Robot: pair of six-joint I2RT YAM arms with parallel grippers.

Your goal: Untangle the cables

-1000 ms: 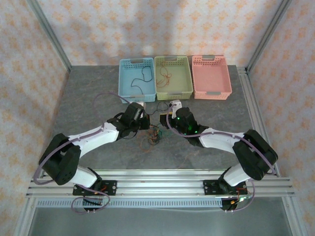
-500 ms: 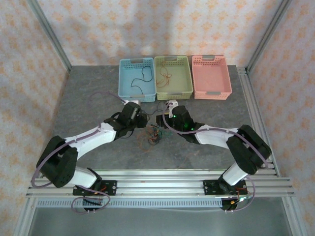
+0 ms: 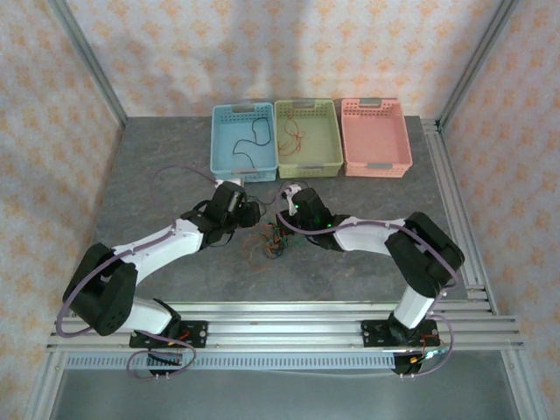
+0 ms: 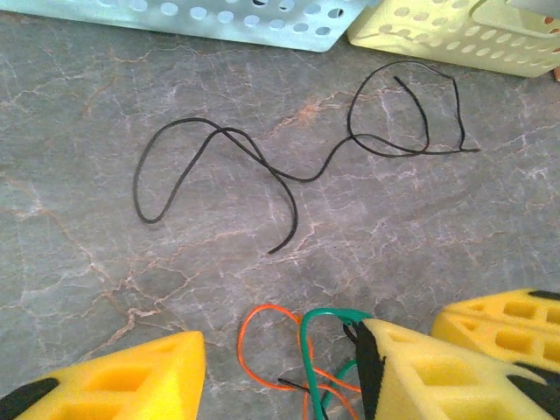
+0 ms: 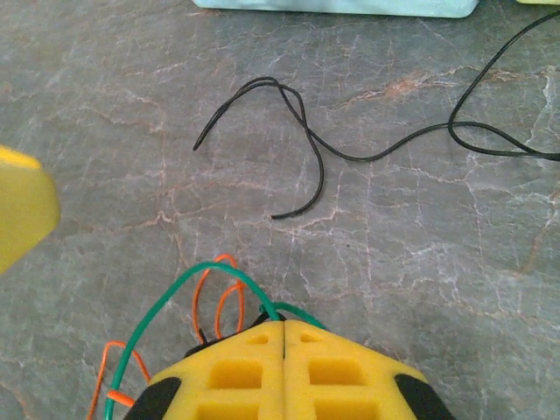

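Observation:
A small tangle of green, red-orange and black cables (image 3: 273,241) lies on the grey table between the two arms. My right gripper (image 5: 284,328) is shut at the tangle's edge, and the green cable (image 5: 188,284) arcs out from under its tips beside orange loops (image 5: 214,293). My left gripper (image 4: 278,350) stands open over the same tangle, with a green cable (image 4: 328,317) and an orange loop (image 4: 254,337) between its fingers. A loose black cable (image 4: 289,175) lies stretched out just beyond, also seen as the black cable (image 5: 306,140).
Three baskets stand in a row at the back: blue (image 3: 217,144) with a black wire in it, green (image 3: 337,140) with a red-orange wire, and pink (image 3: 376,166). The two grippers are close together; my right gripper's yellow finger (image 4: 507,324) shows beside the left one.
The right gripper has reached left to the tangle and closed. The left gripper has opened from shut and shifted slightly left.

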